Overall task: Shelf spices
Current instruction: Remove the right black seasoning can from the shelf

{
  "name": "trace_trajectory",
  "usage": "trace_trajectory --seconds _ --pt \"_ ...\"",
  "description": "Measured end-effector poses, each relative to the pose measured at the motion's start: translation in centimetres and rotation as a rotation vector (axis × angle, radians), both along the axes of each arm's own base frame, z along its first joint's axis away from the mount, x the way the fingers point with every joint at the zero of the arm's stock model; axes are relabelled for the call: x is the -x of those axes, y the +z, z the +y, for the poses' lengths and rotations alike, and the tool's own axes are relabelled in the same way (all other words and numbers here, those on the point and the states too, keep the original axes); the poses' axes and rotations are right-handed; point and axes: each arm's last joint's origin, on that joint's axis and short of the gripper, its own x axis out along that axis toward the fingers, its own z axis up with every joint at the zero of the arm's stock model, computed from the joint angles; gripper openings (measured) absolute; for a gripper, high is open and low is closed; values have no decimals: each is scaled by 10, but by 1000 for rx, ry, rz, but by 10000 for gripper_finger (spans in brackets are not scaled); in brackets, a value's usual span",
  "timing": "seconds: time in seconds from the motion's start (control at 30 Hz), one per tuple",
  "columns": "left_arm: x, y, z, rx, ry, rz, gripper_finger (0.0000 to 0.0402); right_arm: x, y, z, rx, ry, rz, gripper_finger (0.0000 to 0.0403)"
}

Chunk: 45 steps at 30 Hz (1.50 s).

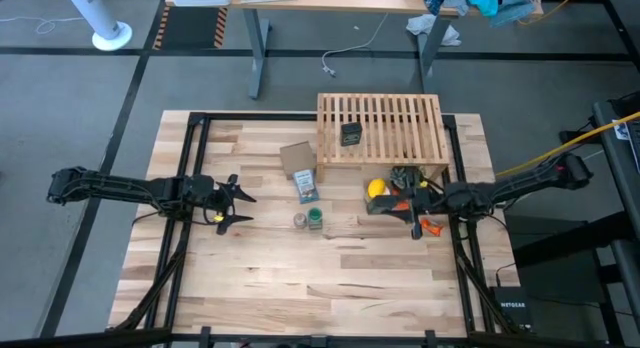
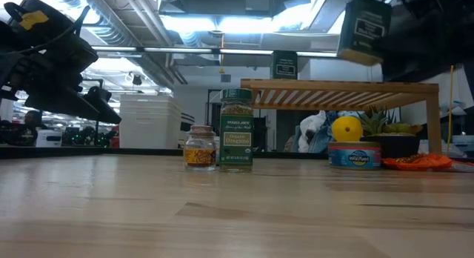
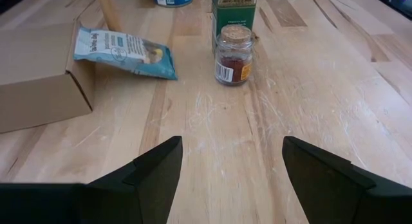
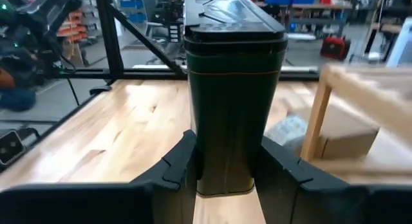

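My right tool [image 4: 223, 169] is clamped on a dark rectangular tin [image 4: 233, 89], holding it upright above the desk [image 1: 300, 278] just in front of the wooden slatted shelf [image 1: 381, 127]. A second dark tin [image 1: 350, 134] stands on top of the shelf, while the green spice bottle [image 2: 236, 130] and the small glass jar [image 2: 199, 146] stand side by side on the desk, near the shelf's front left corner. My left tool [image 3: 230, 179] hangs spread wide and empty, well to the left of the shelf, facing the jar.
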Motion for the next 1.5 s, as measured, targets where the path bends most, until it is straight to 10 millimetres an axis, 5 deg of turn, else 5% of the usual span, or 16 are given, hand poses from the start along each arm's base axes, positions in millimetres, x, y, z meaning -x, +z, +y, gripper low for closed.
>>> trace_trajectory --seconds 0.2,0.4,0.8,1.5 --pt "0 0 0 0 0 0 260 3 -17 -1 -83 -9 52 122" --pt "0 0 0 0 0 0 260 -5 -12 1 -109 4 -18 122" --pt "0 0 0 0 0 -1 260 -56 -17 15 -111 53 33 122" --pt "0 0 0 0 0 -1 260 -114 -73 27 -84 33 164 122"
